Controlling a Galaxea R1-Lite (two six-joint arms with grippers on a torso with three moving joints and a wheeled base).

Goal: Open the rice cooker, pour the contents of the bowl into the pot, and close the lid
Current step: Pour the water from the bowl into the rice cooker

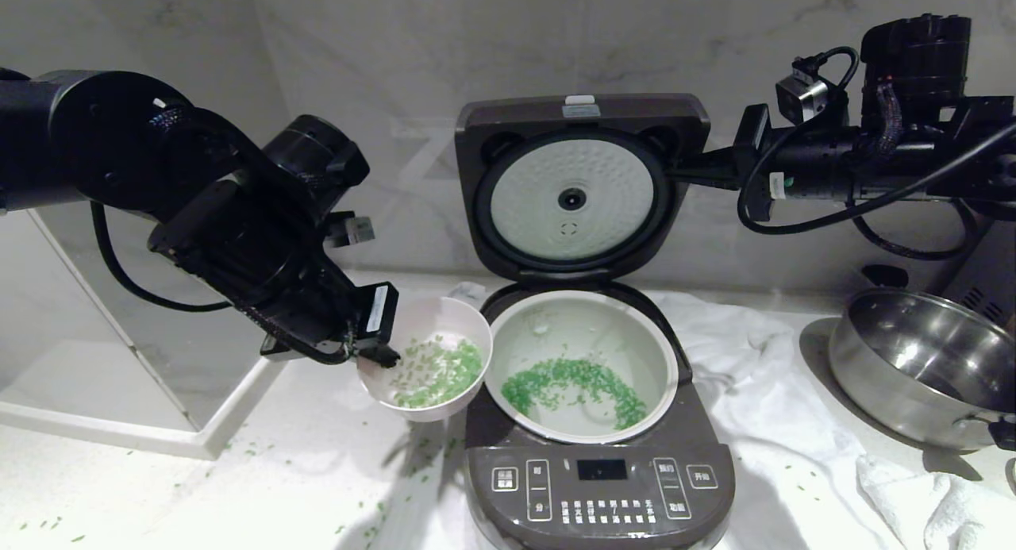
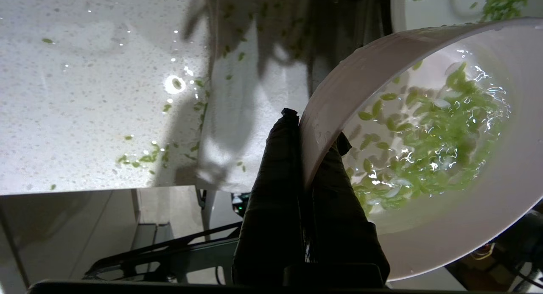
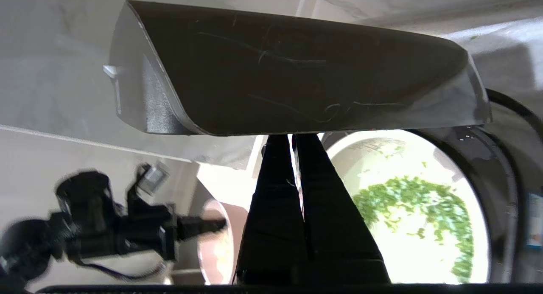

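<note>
The rice cooker (image 1: pixel 601 486) stands open, its lid (image 1: pixel 579 185) upright against the wall with the silvery plate facing me. Green grains (image 1: pixel 575 379) lie in the pot (image 1: pixel 587 328). The bowl (image 1: pixel 444 316) hangs tilted just left of the pot's rim with more grains (image 1: pixel 440 367) inside. My left gripper (image 1: pixel 385 355) is shut on the bowl's left rim, one finger inside and one outside (image 2: pixel 312 128). My right gripper (image 1: pixel 690 177) is shut, level at the lid's right edge. In the right wrist view its tips (image 3: pixel 290 137) meet the lid (image 3: pixel 297 69) above the pot (image 3: pixel 424 260).
A steel pan (image 1: pixel 921 367) sits at the right on a crumpled white cloth (image 1: pixel 762 391). Loose green grains (image 1: pixel 397 518) are scattered on the counter left of the cooker. A raised ledge (image 1: pixel 159 431) borders the counter at the left. The wall stands close behind the lid.
</note>
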